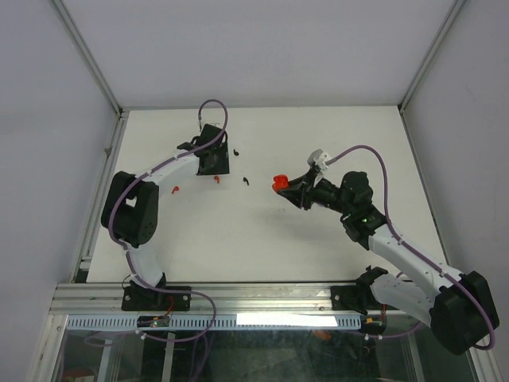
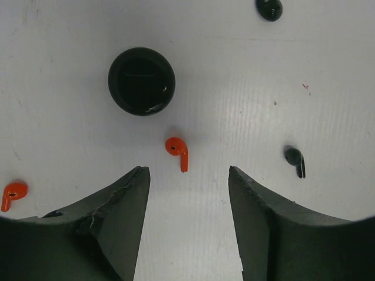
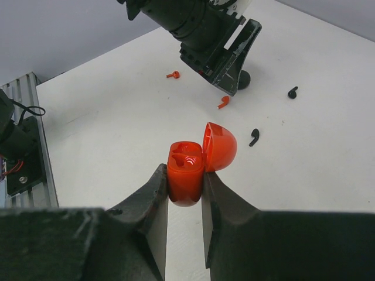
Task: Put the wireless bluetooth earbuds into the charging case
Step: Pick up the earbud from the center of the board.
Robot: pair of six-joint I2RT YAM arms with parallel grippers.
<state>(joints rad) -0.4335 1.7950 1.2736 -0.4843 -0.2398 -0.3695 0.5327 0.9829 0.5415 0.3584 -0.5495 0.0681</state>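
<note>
— Where is the round black charging case (image 2: 141, 81) found?

— It is set on the white table (image 1: 318, 239). The left gripper (image 2: 187, 175) is held open just short of it, with a wide gap kept between its two dark fingers.

— What is seen around that case?

— A small orange-red stemmed earbud (image 2: 177, 152) is laid on the gripper's side of the case, close to it but apart, in line with the gap and touched by neither finger. A second orange-red earbud (image 2: 13, 193) is seen further from the case, by the outer edge of one finger. A black stemmed earbud (image 2: 295, 159) is placed well to the other side of the case, and another black earbud (image 2: 269, 8) is cut by the top edge of the left wrist view. Bare table is left between all of them.

— And the right gripper (image 3: 185, 175)?

— It is closed on a glossy red round charging case (image 3: 186, 167), well apart from the black case, with open table between. The red hinged lid (image 3: 220, 146) is swung open past one finger's edge.
</note>
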